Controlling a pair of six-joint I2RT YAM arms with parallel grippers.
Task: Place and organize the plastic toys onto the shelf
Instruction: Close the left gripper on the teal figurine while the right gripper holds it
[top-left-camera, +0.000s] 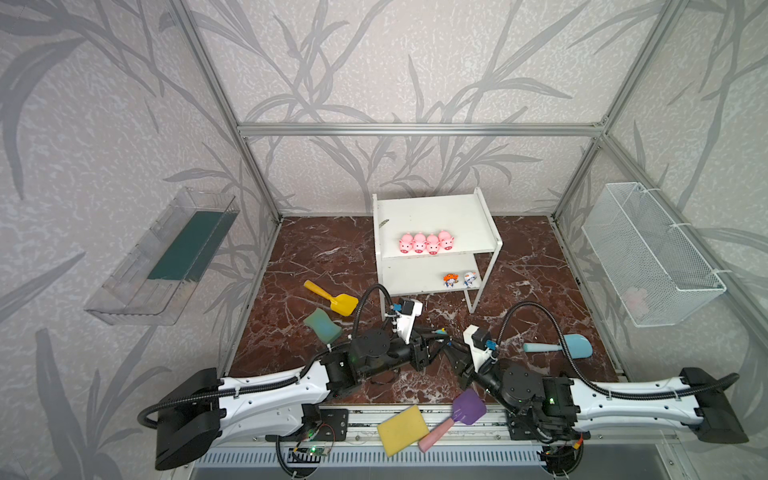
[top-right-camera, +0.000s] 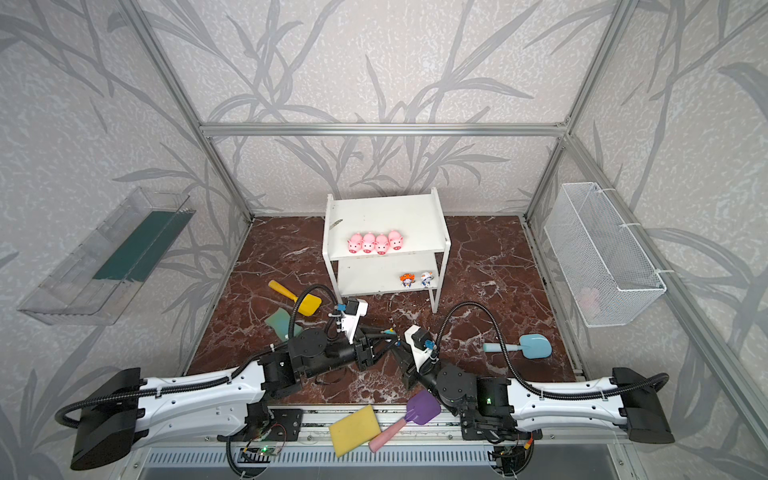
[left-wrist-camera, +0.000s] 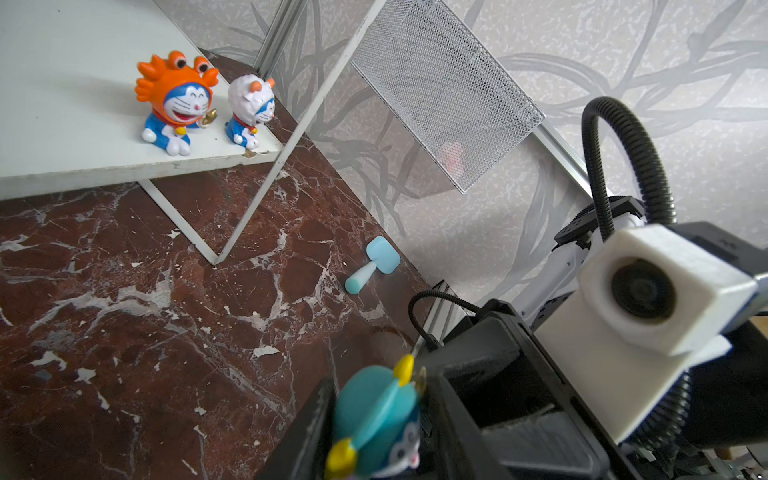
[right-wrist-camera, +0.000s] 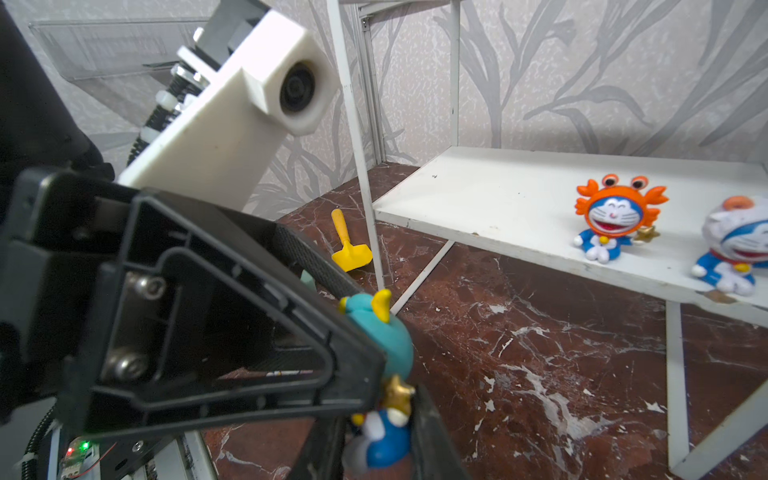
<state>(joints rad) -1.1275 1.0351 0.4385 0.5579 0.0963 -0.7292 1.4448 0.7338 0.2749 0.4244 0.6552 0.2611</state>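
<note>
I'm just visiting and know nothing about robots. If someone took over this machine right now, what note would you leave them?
Right gripper: shut on the teal figurine, in front of the shelf.
Left gripper: fingers flank the figurine's head; firm grip unclear.
Done: four pigs in a row on the upper board; orange figurine and white figurine on the lower board.
Left: shelve the teal figurine. A pinkish blur in the wire basket may be another toy; cannot tell.

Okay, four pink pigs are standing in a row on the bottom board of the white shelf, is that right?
Not quite: the pigs stand in a row on the top board of the shelf, as both top views show.
</note>
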